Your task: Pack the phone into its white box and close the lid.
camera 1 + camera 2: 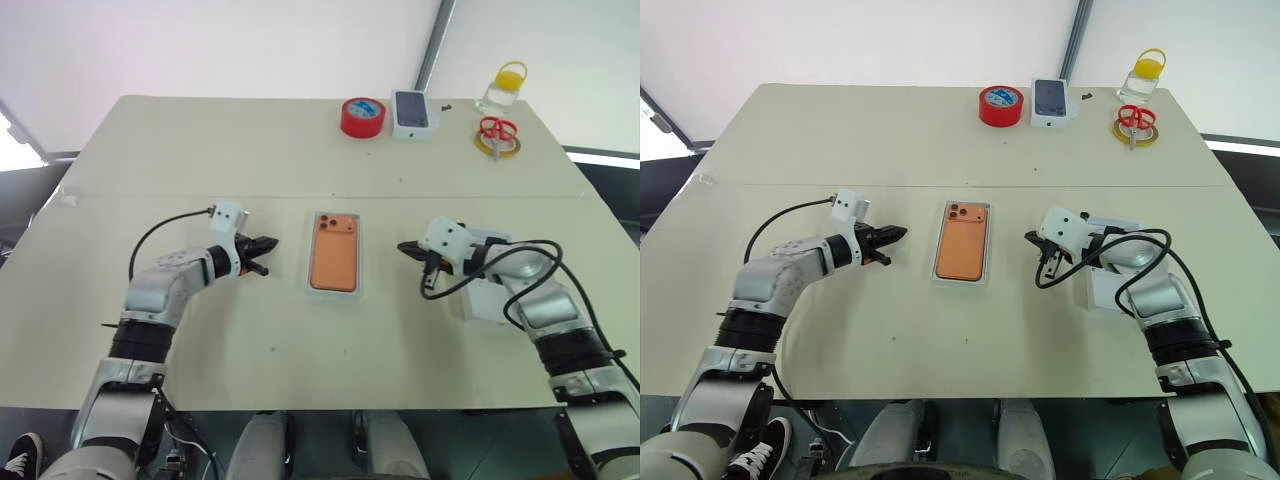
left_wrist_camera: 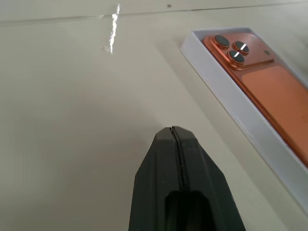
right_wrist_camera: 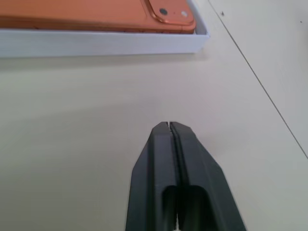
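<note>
A beige table [image 1: 300, 160] holds the scene, with the white box [image 1: 335, 288] at its middle as the anchor. To the left of the box, the left gripper [image 1: 268, 243] hangs low over bare tabletop, its two black fingers pressed together on nothing, tips aimed toward the box and short of its left wall. A black cable [image 1: 160, 235] loops from that wrist back along the arm.

The phone [image 1: 335, 255] lies face down inside the white box, orange back up, its three lenses at the far-left corner; the box's thin white walls frame it on all sides and the top stands uncovered.

To the right of the box, the right gripper [image 1: 405, 247] mirrors the left, fingers closed and empty, tips pointing at the box's right wall with a strip of bare table between. Behind that wrist, partly hidden by the arm and its looping cable, lies a white rectangular piece [image 1: 482, 300]; whether it is the lid cannot be told.

Well beyond the box, along the far edge, stand a red tape roll [image 1: 362, 117], a smaller white box with a dark phone picture [image 1: 411, 113], red-handled scissors on a yellow ring [image 1: 497, 134] and a clear bottle with a yellow cap [image 1: 504, 87].

Open tabletop surrounds the box on its near, left and far sides; a seam [image 1: 150, 195] crosses the table just beyond it.
</note>
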Controlling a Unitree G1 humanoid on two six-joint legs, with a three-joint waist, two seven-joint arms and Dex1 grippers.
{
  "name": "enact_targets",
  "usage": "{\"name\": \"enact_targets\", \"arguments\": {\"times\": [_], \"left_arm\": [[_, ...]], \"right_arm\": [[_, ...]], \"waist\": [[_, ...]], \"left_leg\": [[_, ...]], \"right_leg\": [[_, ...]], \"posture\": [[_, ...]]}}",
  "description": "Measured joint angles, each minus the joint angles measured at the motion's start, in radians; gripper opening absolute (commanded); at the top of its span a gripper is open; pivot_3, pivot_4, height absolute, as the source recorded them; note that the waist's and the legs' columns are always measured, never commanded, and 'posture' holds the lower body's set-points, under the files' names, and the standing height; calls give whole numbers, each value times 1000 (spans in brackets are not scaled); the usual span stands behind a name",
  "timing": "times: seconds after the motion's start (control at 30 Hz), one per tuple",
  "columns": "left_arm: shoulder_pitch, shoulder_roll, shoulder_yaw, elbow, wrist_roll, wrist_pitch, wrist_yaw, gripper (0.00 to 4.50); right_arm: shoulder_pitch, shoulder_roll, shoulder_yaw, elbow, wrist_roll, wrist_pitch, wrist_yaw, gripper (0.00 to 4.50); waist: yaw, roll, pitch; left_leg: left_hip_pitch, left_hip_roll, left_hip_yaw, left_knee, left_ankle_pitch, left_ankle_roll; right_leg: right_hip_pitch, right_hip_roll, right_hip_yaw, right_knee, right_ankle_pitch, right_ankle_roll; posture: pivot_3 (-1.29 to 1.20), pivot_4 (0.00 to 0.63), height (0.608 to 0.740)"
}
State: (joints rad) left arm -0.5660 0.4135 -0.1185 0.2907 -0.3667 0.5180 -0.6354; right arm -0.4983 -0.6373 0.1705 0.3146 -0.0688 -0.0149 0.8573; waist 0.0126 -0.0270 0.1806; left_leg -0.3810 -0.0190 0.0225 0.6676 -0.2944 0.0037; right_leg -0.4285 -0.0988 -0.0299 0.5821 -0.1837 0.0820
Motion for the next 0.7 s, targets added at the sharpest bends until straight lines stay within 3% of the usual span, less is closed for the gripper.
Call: {"name": "enact_targets", "arguments": {"times": [0.17, 0.43, 0.7], "left_arm": [[-23, 50, -158, 4, 197, -178, -96, 79], [43, -33, -169, -77, 149, -143, -291, 79], [45, -166, -228, -85, 160, -111, -345, 79]], "right_arm": [[-2, 17, 25, 13, -28, -20, -10, 40], [87, 20, 15, -135, 46, 24, 66, 40], [224, -117, -86, -257, 92, 108, 126, 40]], "waist": [[-1, 3, -3], [3, 4, -3], [4, 5, -3]], "left_leg": [[3, 0, 1, 0, -2, 3], [3, -1, 0, 1, -4, 6], [-8, -2, -1, 17, -8, 14]], "right_leg": [[2, 0, 0, 0, 0, 0], [5, -1, 0, 0, 0, 1], [2, -2, -2, 1, 0, 2]], "posture": [[0, 150, 740], [0, 150, 740], [0, 150, 740]]}}
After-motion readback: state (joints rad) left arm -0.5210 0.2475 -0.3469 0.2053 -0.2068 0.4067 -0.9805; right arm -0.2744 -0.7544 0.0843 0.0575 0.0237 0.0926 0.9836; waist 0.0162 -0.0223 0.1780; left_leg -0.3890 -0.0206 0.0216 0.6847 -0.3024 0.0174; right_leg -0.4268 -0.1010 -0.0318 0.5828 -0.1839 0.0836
